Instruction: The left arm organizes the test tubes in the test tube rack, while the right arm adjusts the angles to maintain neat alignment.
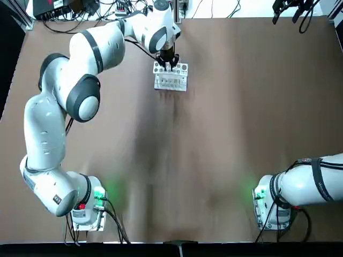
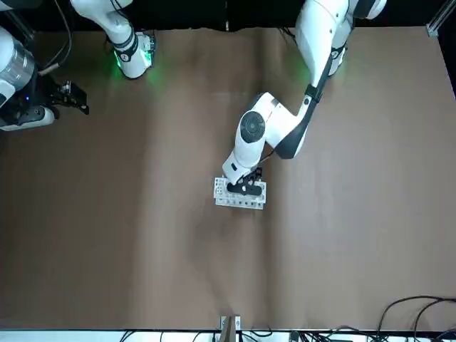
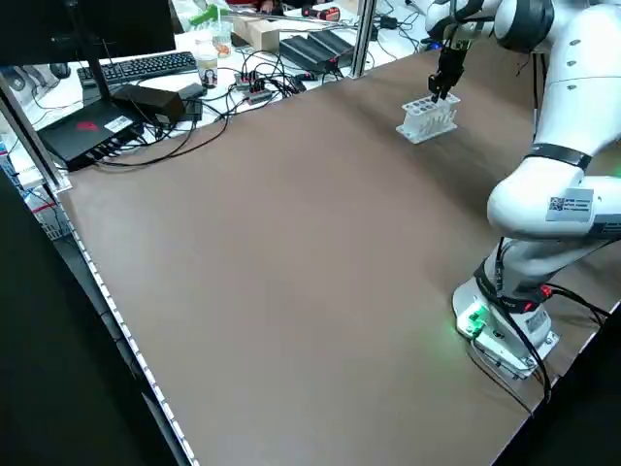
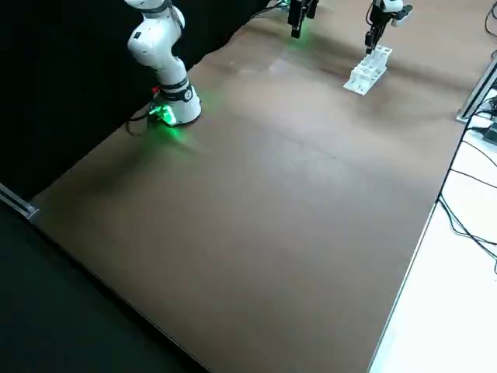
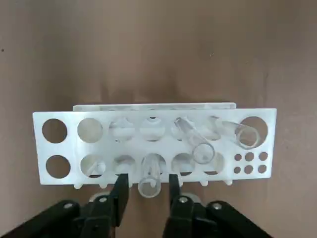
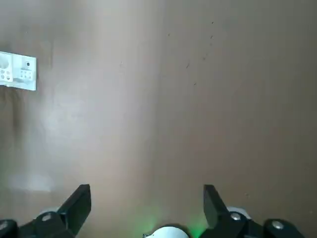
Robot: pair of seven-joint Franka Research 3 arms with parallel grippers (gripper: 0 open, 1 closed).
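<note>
White rounded links, dark grey joint caps, black grippers (image 5: 147, 191)

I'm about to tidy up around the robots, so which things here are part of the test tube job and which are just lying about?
Part of the job:
- test tube rack
- three test tubes in it
- left gripper, open at the rack
- right gripper, open, away from the rack

Lying about:
- keyboard
- monitor
- loose cables

In the overhead view, a white rack (image 1: 171, 80) dotted with round holes shows at upper centre against the brown bench (image 1: 214, 134), below a black claw (image 1: 168, 63).
</note>
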